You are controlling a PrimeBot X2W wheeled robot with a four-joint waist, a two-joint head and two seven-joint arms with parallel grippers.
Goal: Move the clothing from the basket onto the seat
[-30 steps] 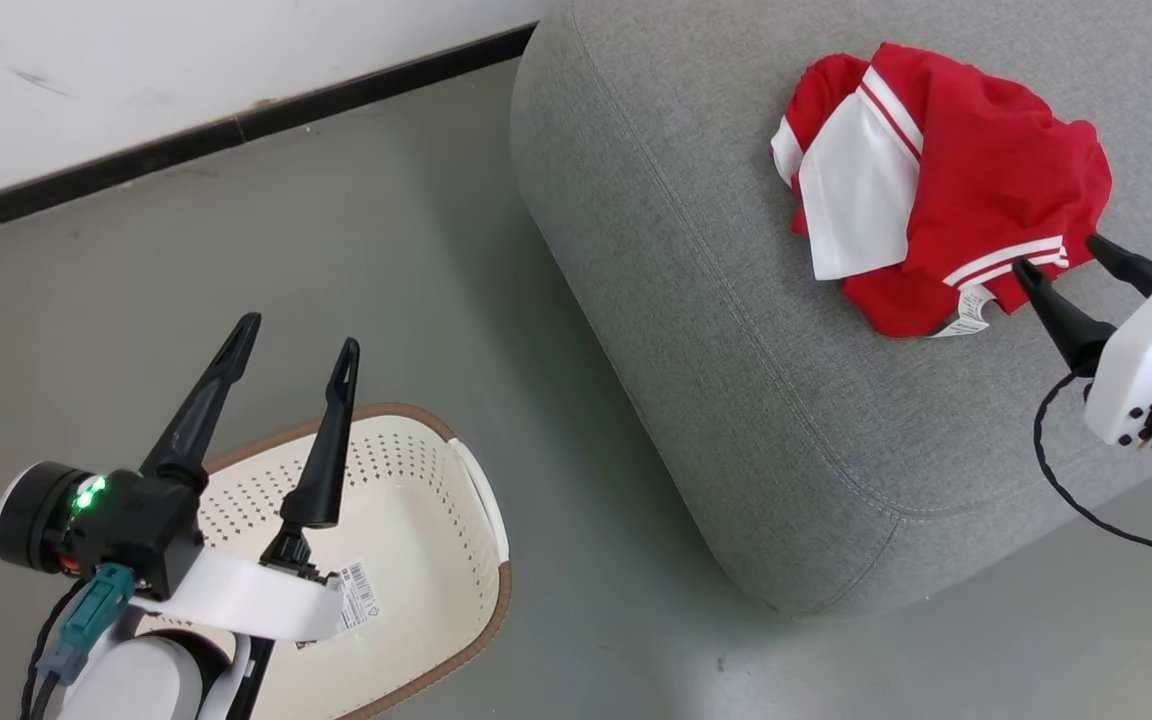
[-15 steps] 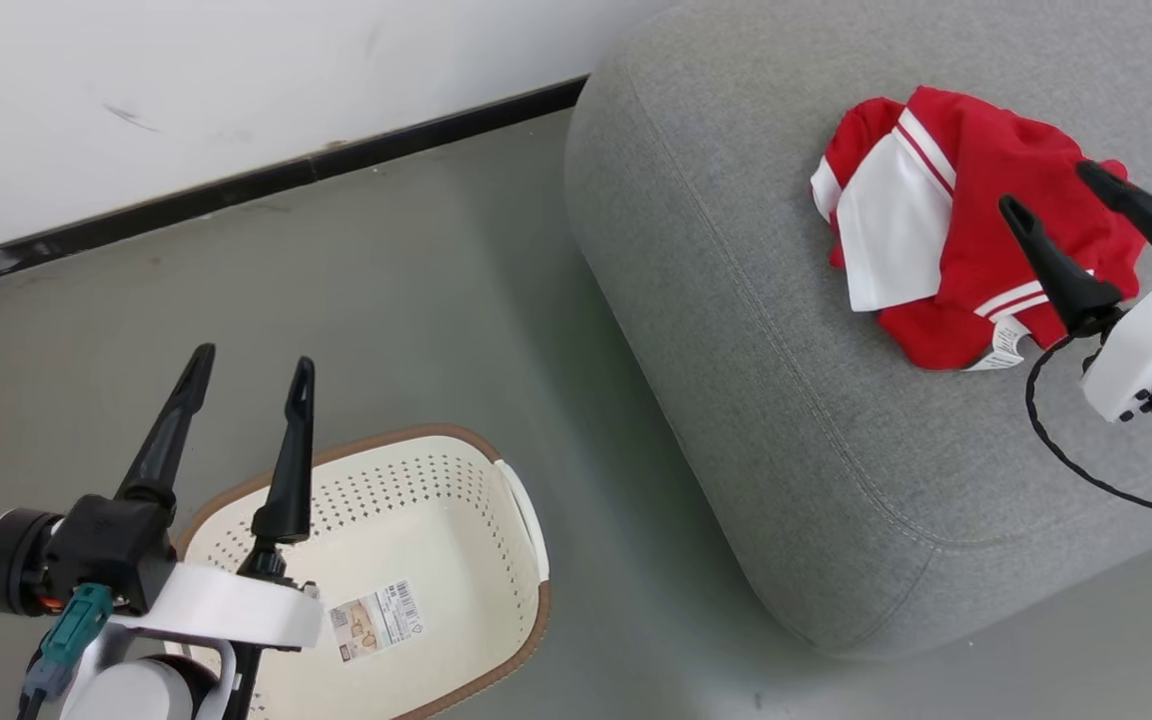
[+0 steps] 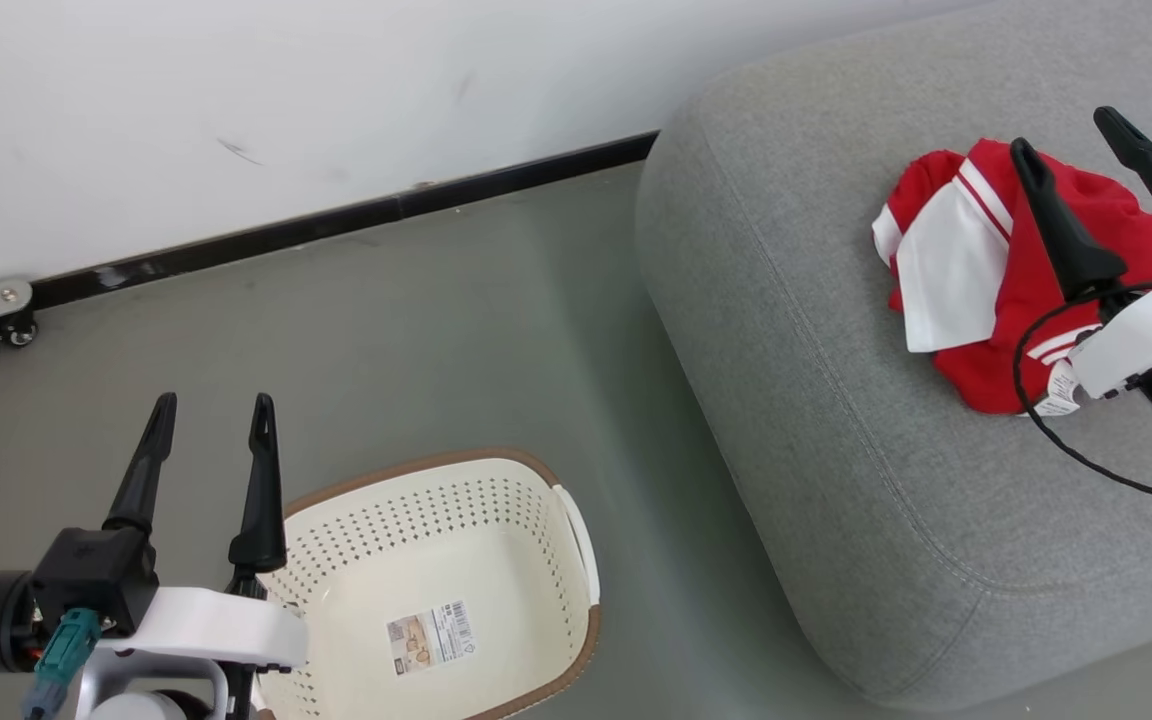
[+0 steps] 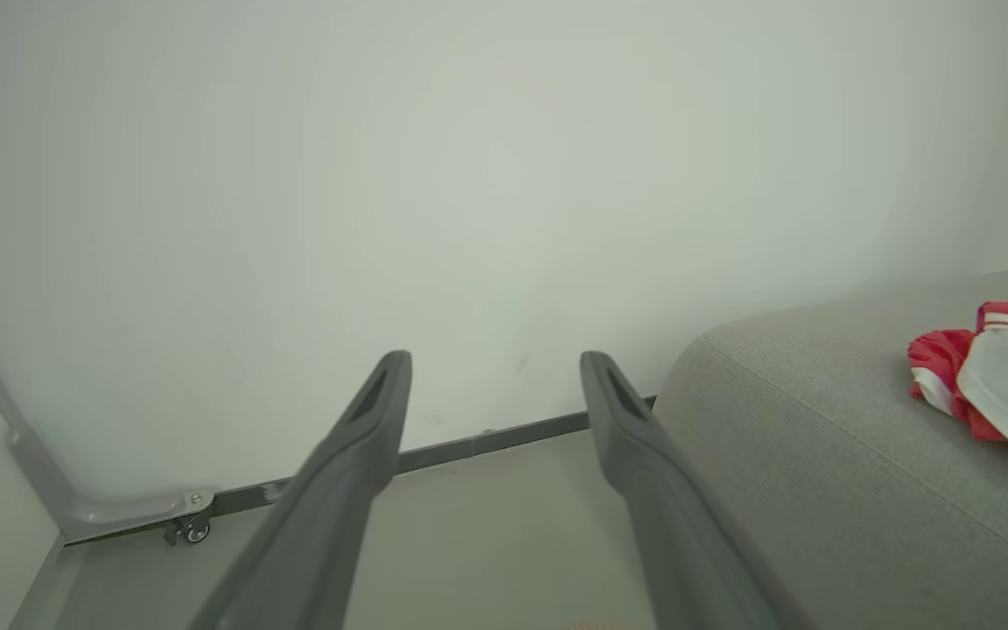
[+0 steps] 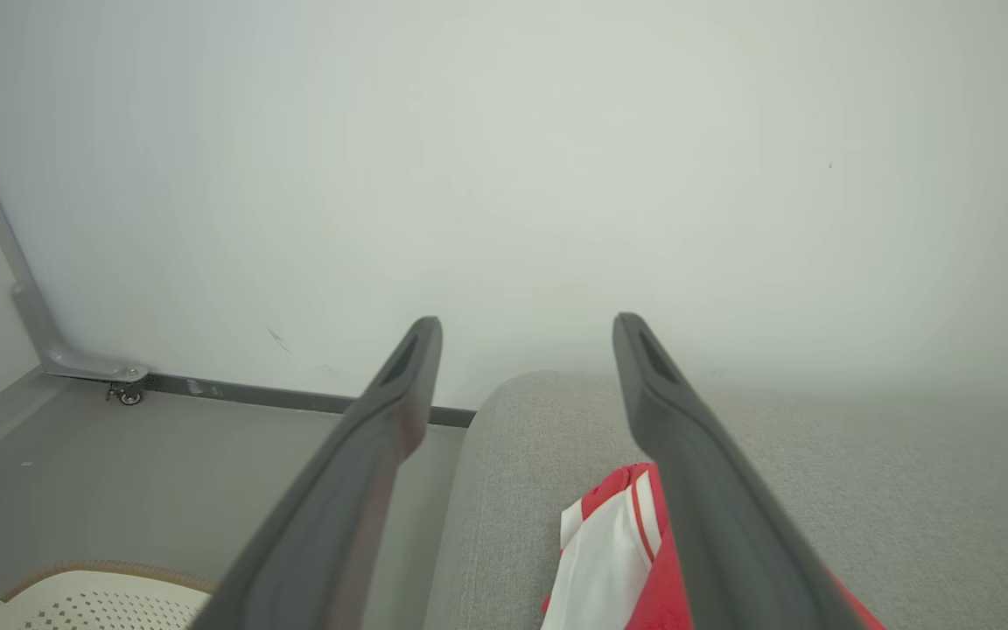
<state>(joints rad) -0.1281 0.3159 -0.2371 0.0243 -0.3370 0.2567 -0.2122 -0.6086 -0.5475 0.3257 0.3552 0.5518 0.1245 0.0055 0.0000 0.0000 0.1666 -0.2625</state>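
Clothing (image 3: 951, 270) lies on seat (image 3: 816, 420), just beneath R gripper (image 3: 1064, 132), fingers spread w/ nothing held; L gripper (image 3: 214, 402) also spread.

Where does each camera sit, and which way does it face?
Head view: on the head, looking down at basket, seat and clothing; left hand and right hand show, open.
Left wrist view: on that wrist, facing the wall; its fingers show.
Right wrist view: on that wrist, facing the wall over the seat; its fingers show.
Shared: all three show the clothing on the seat.

One basket (image 3: 433, 498), seat (image 3: 836, 400) and clothing heap (image 3: 951, 268)
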